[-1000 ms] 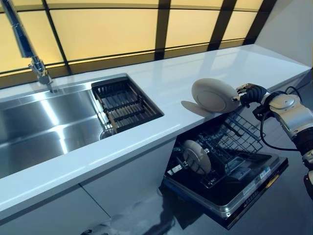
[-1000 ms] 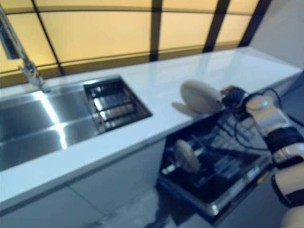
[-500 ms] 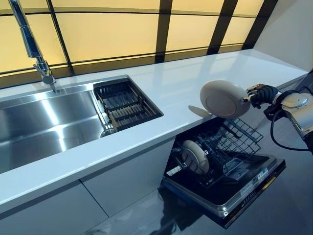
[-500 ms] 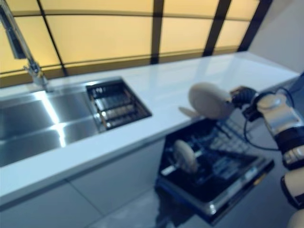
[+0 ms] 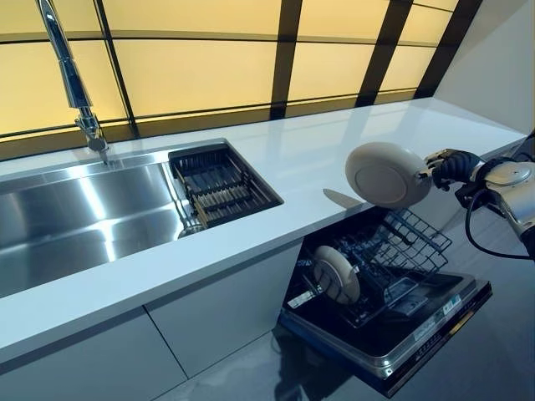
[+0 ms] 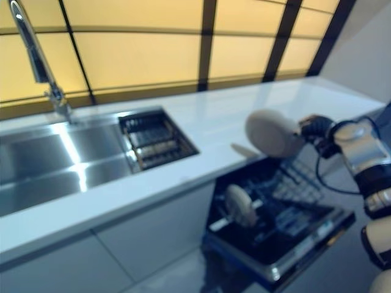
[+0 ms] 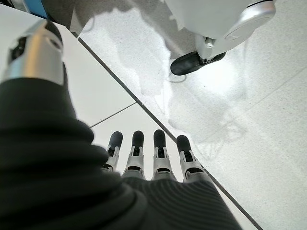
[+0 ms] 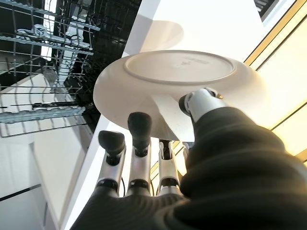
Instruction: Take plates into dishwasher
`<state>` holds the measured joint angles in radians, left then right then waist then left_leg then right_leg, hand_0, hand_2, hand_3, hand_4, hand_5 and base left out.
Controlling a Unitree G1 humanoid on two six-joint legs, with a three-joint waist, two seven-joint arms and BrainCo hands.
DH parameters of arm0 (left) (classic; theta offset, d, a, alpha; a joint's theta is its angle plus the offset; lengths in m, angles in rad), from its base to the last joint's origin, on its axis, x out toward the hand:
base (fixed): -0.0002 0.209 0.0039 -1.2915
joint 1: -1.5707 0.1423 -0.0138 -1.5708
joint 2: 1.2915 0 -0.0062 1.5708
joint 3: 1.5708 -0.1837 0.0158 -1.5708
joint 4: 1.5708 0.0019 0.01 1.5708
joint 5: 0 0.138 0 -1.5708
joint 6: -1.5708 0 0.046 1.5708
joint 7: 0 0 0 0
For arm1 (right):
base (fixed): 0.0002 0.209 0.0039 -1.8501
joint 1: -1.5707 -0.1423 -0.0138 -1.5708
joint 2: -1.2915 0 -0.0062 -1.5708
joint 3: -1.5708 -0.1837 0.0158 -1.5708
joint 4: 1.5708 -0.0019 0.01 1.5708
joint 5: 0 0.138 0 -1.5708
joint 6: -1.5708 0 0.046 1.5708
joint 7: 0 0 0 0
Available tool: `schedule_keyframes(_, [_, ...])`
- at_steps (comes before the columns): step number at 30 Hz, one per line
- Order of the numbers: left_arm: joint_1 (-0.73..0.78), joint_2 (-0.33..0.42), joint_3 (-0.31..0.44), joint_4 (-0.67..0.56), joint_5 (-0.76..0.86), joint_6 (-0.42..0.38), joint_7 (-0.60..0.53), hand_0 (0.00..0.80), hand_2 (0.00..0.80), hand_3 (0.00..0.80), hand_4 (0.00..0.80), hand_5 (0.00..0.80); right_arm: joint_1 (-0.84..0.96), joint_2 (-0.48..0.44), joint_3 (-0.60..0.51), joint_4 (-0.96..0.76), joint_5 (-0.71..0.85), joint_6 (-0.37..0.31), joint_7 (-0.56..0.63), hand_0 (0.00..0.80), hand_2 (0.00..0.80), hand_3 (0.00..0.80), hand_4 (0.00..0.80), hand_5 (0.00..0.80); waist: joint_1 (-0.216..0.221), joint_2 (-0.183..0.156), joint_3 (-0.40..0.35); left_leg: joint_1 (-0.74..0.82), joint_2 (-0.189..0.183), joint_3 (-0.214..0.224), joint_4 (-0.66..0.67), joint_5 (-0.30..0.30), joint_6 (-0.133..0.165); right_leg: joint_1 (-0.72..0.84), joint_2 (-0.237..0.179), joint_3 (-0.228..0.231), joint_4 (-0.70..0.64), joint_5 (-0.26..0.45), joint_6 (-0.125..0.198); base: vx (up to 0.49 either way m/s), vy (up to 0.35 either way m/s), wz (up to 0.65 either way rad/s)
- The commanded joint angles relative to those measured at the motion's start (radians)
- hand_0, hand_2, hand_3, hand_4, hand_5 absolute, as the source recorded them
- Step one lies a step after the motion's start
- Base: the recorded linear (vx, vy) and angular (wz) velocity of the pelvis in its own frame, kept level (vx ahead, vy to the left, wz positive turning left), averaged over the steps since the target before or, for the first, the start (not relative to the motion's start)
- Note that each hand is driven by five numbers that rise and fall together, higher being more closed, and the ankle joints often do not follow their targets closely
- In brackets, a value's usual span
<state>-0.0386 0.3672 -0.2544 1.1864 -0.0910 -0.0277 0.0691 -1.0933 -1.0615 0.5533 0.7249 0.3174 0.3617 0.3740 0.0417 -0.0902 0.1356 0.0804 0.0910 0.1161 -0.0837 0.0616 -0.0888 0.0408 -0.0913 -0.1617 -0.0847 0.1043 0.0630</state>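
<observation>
The right hand (image 5: pixel 452 166) grips a white plate (image 5: pixel 387 174) by its right edge, thumb on the underside, fingers on the other face. The plate is up on edge, in the air, just left of the hand, above the counter (image 5: pixel 276 188) edge & over the open dishwasher (image 5: pixel 393 330). Its wire rack (image 5: pixel 393 251) sits below w/ a 2nd plate (image 5: pixel 336 274) standing in it, at the rack's left end. The sink (image 5: pixel 75 213) & tap (image 5: pixel 71 79) are far left. The left hand (image 7: pixel 148 160) shows only in its wrist view, fingers straight, nothing in it, white cabinet front behind the fingers.
</observation>
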Motion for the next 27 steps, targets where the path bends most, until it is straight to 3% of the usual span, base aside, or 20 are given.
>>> schedule_keyframes(1, [-0.016,0.042,-0.015,0.036,0.043,-0.025,-0.002,0.0,0.0,0.0,0.0,0.0,-0.059,-0.077,-0.011,0.037,-0.046,-0.012,0.012,0.8,0.8,0.8,0.8,0.8,0.011,-0.048,-0.006,0.002,-0.025,-0.023,-0.004,-0.033,0.032,0.029,-0.035,0.029,0.026,-0.013,0.064,0.0,0.0,0.0])
schedule_keyframes(6, [-0.016,0.046,-0.007,0.036,0.045,-0.023,-0.006,0.0,0.0,0.0,0.0,0.0,-0.048,-0.11,-0.017,0.048,-0.066,0.019,0.063,0.8,0.8,0.8,0.8,0.8,0.003,-0.054,-0.007,0.004,-0.019,-0.015,-0.004,-0.032,0.031,0.025,-0.031,0.038,0.028,-0.012,0.066,0.002,-0.002,-0.01])
schedule_keyframes(16, [-0.018,0.053,0.006,0.039,0.048,-0.028,-0.006,0.0,0.0,0.0,0.0,0.0,0.04,-0.155,-0.074,0.065,-0.086,0.011,0.118,0.8,0.8,0.8,0.8,0.8,-0.015,-0.061,0.0,0.01,-0.009,-0.002,-0.004,-0.033,0.033,0.023,-0.023,0.053,0.03,-0.011,0.067,0.003,-0.013,-0.05])
schedule_keyframes(27, [-0.026,0.053,0.021,0.031,0.042,-0.025,-0.002,0.0,0.0,0.0,0.0,0.0,0.221,-0.121,-0.176,0.017,-0.111,0.021,0.155,0.8,0.8,0.8,0.8,0.8,-0.031,-0.051,0.02,0.003,-0.007,0.003,-0.004,-0.03,0.034,0.01,-0.025,0.065,0.034,-0.011,0.067,-0.013,-0.005,-0.05])
